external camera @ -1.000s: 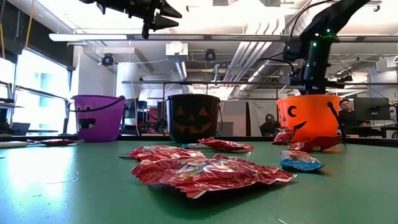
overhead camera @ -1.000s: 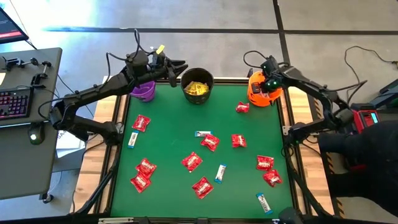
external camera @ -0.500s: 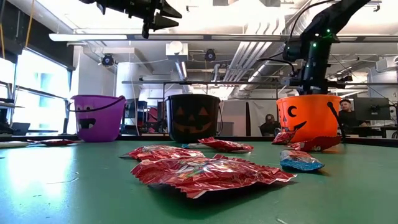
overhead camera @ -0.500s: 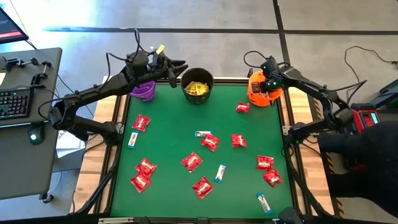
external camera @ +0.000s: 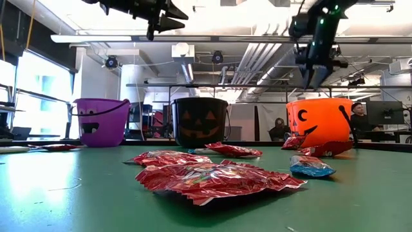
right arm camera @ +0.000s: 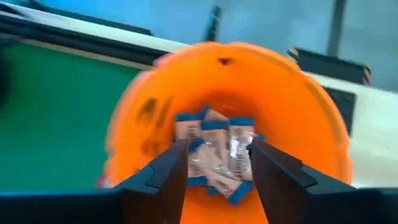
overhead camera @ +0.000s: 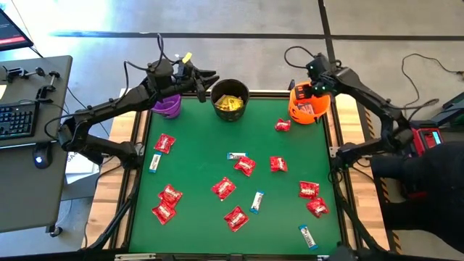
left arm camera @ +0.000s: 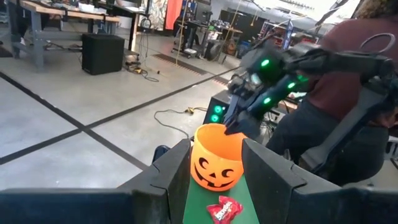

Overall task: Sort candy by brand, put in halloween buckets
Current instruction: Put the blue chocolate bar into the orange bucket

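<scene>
Buckets stand along the far edge of the green table [overhead camera: 290, 156]: the purple bucket [overhead camera: 167, 106] at the left corner, the black bucket [overhead camera: 230, 99] mid-edge with yellow packets [overhead camera: 230, 103] inside, the orange bucket [overhead camera: 308, 106] at the right corner. The right gripper [overhead camera: 315, 85] hangs above the orange bucket's mouth, fingers spread and empty; its wrist view looks down on white-and-blue bars [right arm camera: 214, 149] piled at the bucket's bottom. The left gripper [overhead camera: 210, 77] hovers high between the purple and black buckets, its fingers parted with nothing between them.

Red packets [overhead camera: 223, 189] and a few white-and-blue bars [overhead camera: 257, 201] lie scattered over the middle and near half of the table, mostly apart from one another, with bare green strips along the left and right edges. One red packet [overhead camera: 283, 125] sits just beside the orange bucket. The left arm partly covers the purple bucket, so its contents cannot be seen. In the low view, near packets hide much of what lies behind them.
</scene>
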Controlling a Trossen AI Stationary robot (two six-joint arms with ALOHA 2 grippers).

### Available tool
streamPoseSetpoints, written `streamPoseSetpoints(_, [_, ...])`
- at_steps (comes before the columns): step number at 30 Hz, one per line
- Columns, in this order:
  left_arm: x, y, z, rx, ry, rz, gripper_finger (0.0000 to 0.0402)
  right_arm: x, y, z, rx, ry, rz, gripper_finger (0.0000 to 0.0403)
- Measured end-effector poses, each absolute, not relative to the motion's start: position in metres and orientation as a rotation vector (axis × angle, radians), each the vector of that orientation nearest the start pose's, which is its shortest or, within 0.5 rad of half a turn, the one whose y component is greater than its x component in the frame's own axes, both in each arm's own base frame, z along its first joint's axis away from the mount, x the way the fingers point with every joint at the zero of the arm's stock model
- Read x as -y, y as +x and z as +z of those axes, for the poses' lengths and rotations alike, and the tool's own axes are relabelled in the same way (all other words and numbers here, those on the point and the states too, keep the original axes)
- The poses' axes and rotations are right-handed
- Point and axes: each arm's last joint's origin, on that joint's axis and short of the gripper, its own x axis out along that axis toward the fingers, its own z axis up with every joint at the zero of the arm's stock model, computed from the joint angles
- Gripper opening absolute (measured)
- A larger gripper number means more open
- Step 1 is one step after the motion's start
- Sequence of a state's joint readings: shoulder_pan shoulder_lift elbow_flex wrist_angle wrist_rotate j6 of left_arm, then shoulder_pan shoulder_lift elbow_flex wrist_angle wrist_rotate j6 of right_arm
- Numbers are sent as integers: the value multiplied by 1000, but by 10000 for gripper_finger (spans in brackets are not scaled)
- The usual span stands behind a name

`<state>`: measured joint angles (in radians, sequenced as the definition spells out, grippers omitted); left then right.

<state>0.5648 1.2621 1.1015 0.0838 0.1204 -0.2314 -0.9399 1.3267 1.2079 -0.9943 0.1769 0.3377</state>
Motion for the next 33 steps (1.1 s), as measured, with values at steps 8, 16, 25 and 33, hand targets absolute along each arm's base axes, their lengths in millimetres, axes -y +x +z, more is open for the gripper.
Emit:
streamPoseSetpoints(8, [-150,245,365,-51,-264,452,133,146,155,334,-754,633,-1092,25])
streamPoseSetpoints(16, [-150,245,364,-63,-242,450,133,84,158,357,-590,654,-978,13])
streamPoseSetpoints(25, [-148,246,363,-82,-222,370,133,22,183,352,-657,658,-712,1])
streamPoseSetpoints(33, [-144,246,358,-146,-222,242,109,-36,203,336,-782,678,-558,0])
